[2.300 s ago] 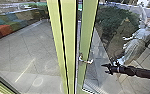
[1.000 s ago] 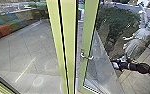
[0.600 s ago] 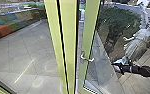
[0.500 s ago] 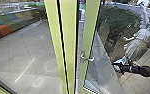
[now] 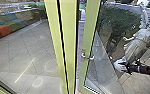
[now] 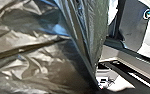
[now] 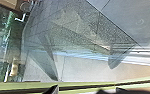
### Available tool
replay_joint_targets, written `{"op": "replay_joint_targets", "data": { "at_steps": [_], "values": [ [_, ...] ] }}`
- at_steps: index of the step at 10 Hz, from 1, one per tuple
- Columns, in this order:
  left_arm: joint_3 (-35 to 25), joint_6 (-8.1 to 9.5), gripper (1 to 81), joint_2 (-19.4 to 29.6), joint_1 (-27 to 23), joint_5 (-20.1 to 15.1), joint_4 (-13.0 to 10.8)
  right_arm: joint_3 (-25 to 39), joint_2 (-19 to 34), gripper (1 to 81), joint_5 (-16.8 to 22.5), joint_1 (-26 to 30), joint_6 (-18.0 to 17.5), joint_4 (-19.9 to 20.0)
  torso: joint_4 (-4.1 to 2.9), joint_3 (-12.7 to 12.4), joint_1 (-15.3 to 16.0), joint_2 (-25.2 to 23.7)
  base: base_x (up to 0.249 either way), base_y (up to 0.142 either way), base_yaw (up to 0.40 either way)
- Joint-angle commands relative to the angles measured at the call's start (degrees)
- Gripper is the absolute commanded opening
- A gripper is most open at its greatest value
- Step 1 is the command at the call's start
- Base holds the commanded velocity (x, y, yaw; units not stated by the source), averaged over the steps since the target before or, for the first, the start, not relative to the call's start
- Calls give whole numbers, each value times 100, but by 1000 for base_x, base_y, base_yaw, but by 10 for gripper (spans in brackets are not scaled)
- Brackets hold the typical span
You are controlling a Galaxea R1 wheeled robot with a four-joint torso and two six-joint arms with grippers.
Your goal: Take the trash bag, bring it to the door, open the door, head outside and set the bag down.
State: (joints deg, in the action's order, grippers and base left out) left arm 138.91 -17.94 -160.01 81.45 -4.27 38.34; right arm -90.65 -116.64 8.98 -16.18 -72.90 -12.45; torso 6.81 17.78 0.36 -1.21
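Note:
In the head view my right gripper (image 5: 123, 67) reaches in from the right, in front of the door's glass and to the right of the silver handle (image 5: 88, 57), without touching it. The green-framed door (image 5: 89, 32) stands ajar beside the thick post. Two dark tips of my right gripper (image 7: 85, 90) stand apart in the right wrist view, nothing between them; pale finger shapes show in the glass (image 7: 76, 32). The black, crinkled trash bag (image 6: 28, 57) lies close to the camera in the left wrist view; its hold is hidden.
A green post (image 5: 68, 37) stands upright mid-view. Left of it, paved ground (image 5: 28, 50) lies behind glass, with coloured block seats (image 5: 3, 27) beyond. Right, there are a bush (image 5: 118, 20) and a pale grey figure (image 5: 136, 46); statue or person, I cannot tell.
Since the earliest picture my right gripper has moved right, away from the handle. The door stands slightly wider from the post, its handle a little farther right.

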Motion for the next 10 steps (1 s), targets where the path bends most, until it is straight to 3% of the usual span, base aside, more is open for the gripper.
{"op": "replay_joint_targets", "data": {
  "at_steps": [1,6,10],
  "values": [
    [-39,-34,10,66,-81,-531,24,-92,595,811,-55,980,-251,199,0,0,0,0,0,0,0],
    [-39,-34,10,92,-71,-531,24,40,1131,811,-81,953,-225,190,0,0,2,0,0,0,0],
    [-39,-34,10,74,-54,-532,42,-389,281,811,-46,1190,-216,199,0,0,2,0,0,0,0]
  ]
}}
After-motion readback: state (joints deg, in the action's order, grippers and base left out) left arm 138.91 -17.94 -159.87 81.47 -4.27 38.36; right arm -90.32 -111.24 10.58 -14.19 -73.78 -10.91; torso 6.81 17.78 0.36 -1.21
